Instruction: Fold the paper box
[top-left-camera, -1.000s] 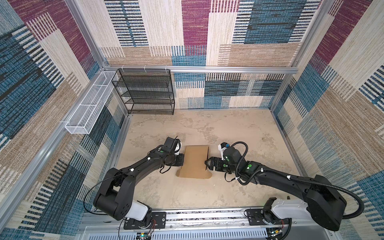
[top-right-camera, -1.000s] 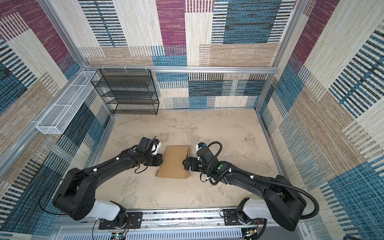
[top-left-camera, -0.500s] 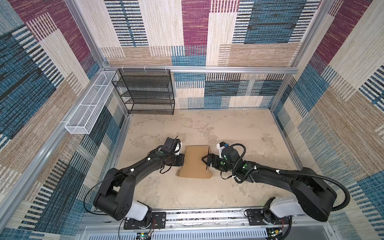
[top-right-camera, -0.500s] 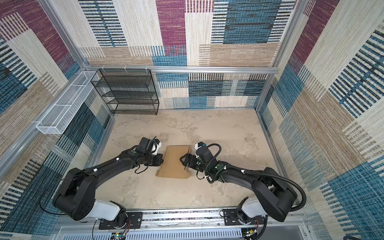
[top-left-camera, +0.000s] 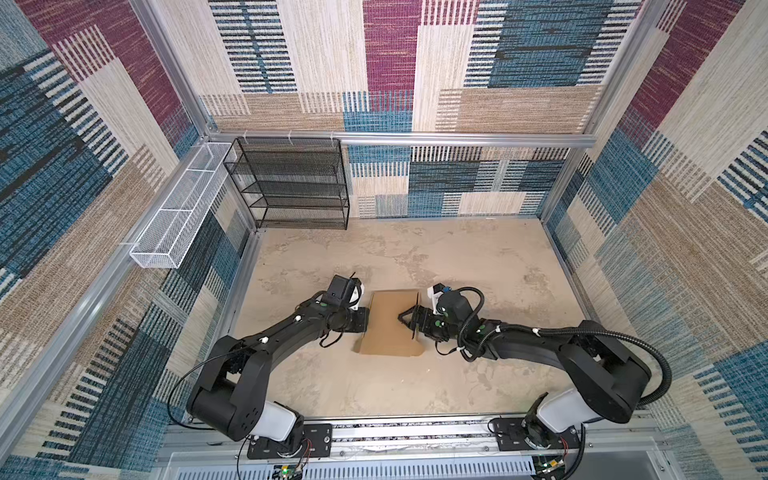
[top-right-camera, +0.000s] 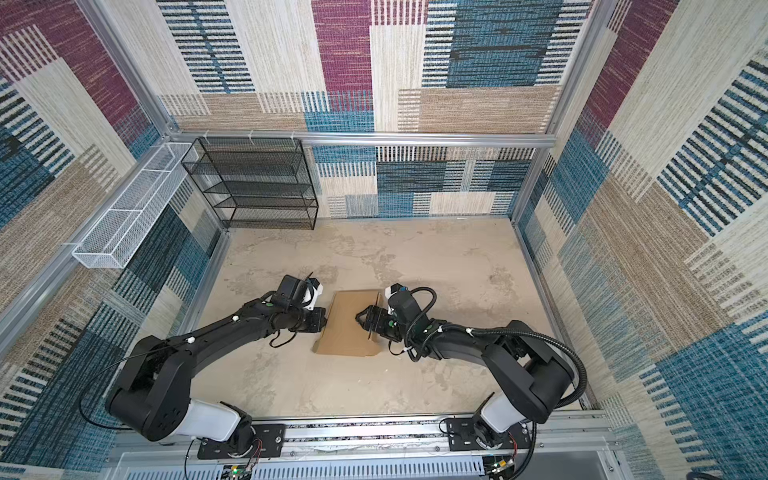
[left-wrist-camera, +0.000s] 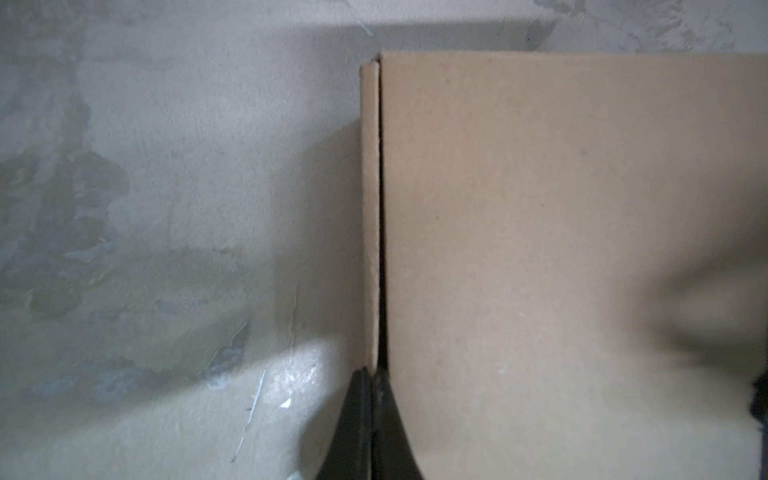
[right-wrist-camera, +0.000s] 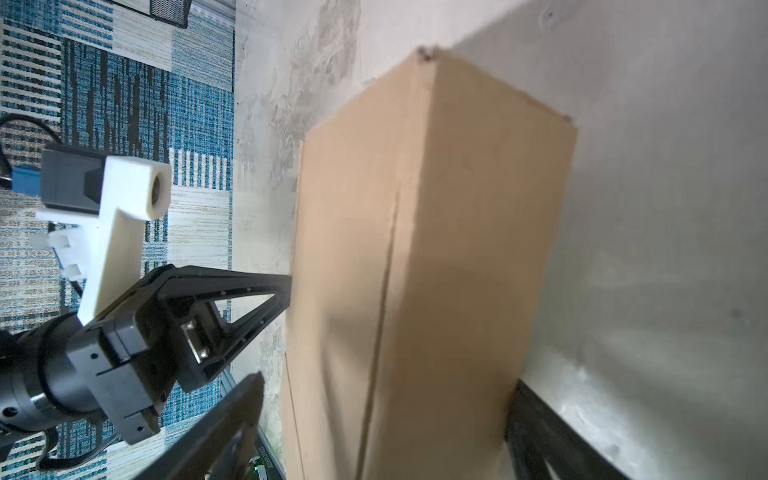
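In both top views, finding the paper box (top-left-camera: 390, 328) lying on the mottled floor (top-left-camera: 415, 249), towards the near side and about midway between left and right, well apart from the black mesh rack (top-left-camera: 291, 183) at the far left. Looking largely closed up already: broad brown panel facing upward, a dark seam running close along the right edge.

Meeting the box's left edge with the left gripper (top-left-camera: 365, 327), jaws shut tight. In the left wrist view, resting the closed tips right at the gap between a narrow side strip and the big panel, with no telling of cardboard nipped there or not.

Reaching over the box's right edge with the right gripper (top-left-camera: 407, 325), jaws spread wide, cardboard lying between the fingers in the right wrist view, clamping nothing as far as can be told.

Judging the step in hand as the final closing-up: steadying on the left while seating the right side.

Calling next, probably, for pressing that right edge down and inward, gently, bracing against the shut left gripper and avoiding shoving the light box leftward or crushing a corner.
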